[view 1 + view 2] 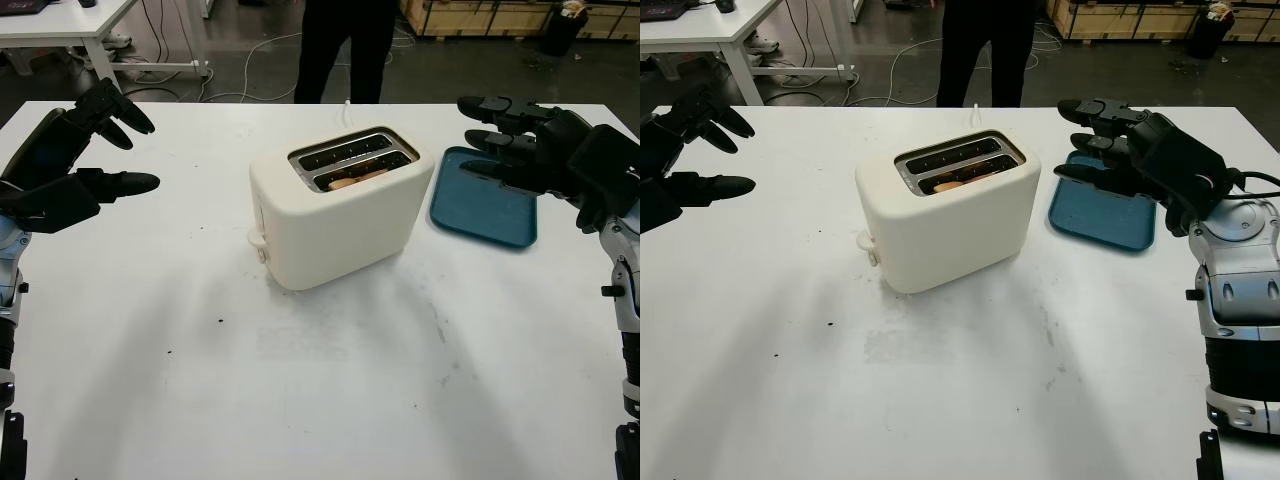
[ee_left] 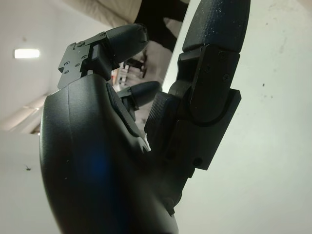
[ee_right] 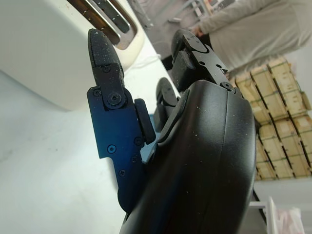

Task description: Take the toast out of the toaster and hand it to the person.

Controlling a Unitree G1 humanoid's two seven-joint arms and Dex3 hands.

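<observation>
Left eye view. You had one cream toaster (image 1: 340, 205) at centre frame on the white bench (image 1: 330, 390), its two slots facing up. One slice of toast (image 1: 362, 178) sat low in the nearer slot; the farther slot looked dark and I could not tell if it held anything. One blue tray (image 1: 482, 212) lay just right of the toaster, nothing on it. Your left robot hand (image 1: 85, 160) hung at the left edge, well apart from the toaster, holding nothing. Your right robot hand (image 1: 520, 145) hung at the upper right, above the tray's far side, likewise holding nothing. One person (image 1: 345, 45) stood at top centre, beyond the bench's far edge, legs in dark trousers.

Right eye view. Same layout, shifted: toaster left of centre, right robot hand reaching leftward over the tray, toast still untouched in its slot.

Left wrist view. The black shell took the lower left; fingers (image 2: 214, 63) extended toward the upper right over bare bench. Open, gripping nothing.

Right wrist view. Fingers (image 3: 105, 58) pointed at the toaster in the upper left corner, clear of it. Open and empty. The person's pale sleeve showed at upper right.

Judgement: you were at the approach step, nothing grasped. The right robot hand was nearer; the next move would call for bringing it over the nearer slot and pinching the toast's exposed top edge, then lifting straight up.
</observation>
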